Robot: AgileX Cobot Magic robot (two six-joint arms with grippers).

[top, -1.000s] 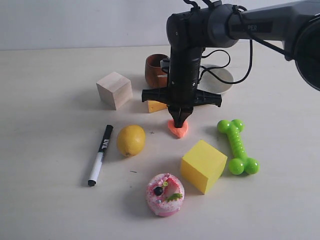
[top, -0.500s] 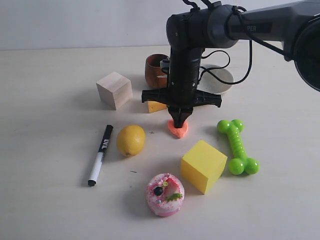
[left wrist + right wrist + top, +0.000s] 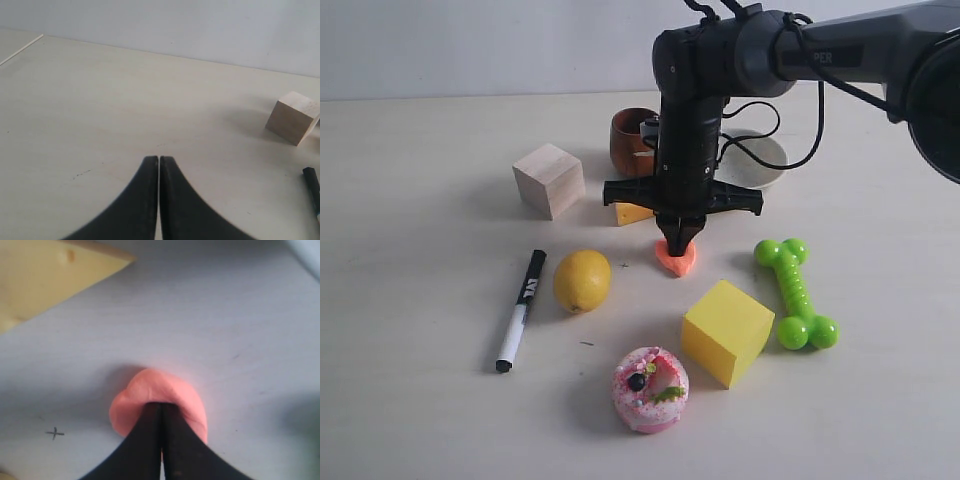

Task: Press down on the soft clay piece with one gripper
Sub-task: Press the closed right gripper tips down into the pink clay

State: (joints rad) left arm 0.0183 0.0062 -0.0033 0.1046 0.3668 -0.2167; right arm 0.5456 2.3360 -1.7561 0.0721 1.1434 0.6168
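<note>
here your soft clay piece (image 3: 675, 261) lies near the middle of the bench (image 3: 410, 410), with the right gripper (image 3: 680, 243) pressing into its top, fingers together. the cheese wedge (image 3: 632, 212) sits just beside it toward the far edge. your left gripper (image 3: 159, 161) is closed too.

The right tool (image 3: 161, 406) hides the middle of the soft clay piece (image 3: 150, 385); the cheese wedge (image 3: 45, 275) is cropped.

The clay (image 3: 673, 264), a small flat salmon-orange lump, is lying on the tabletop directly beneath the right hand (image 3: 679, 244), which, closed to a point, is pressing into its middle.
</note>
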